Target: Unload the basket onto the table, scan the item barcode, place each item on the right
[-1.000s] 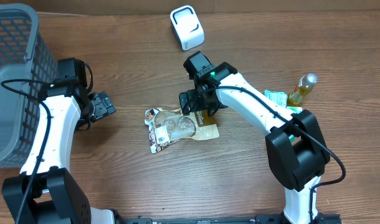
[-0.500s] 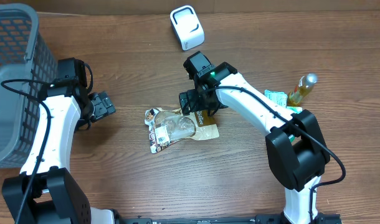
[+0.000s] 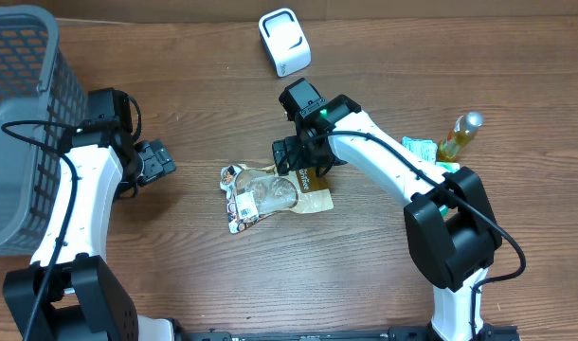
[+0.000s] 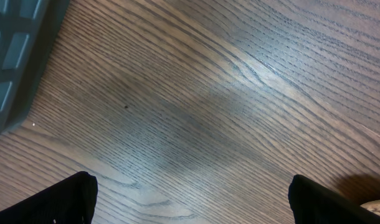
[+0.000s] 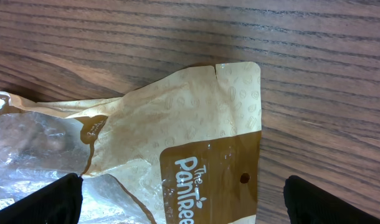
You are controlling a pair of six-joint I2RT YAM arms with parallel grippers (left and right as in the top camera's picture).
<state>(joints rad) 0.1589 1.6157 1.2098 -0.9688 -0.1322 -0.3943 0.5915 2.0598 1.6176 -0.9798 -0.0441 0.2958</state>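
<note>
A brown wood-grain table [image 3: 204, 284] filled the overhead view. The item, a crumpled snack pouch [image 3: 275, 189] with a clear window and a tan header, lay flat just below the centre. The white scanner [image 3: 284, 41] stood at 12 o'clock, well apart from it. A grey mesh basket [image 3: 19, 104] sat at 9 o'clock, and a bottle [image 3: 460, 135] beside a green packet [image 3: 422, 149] at 3 o'clock.

The right gripper [image 3: 303, 163] hung over the pouch's 2 o'clock corner. Its wrist view showed the fingers [image 5: 47, 199] spread wide to either side of the tan header, gripping nothing. Whether they touched the pouch could not be told.

The left gripper [image 3: 161, 159] sat at 9 o'clock from the pouch, over bare wood, with its fingers [image 4: 59, 199] wide apart and empty.
</note>
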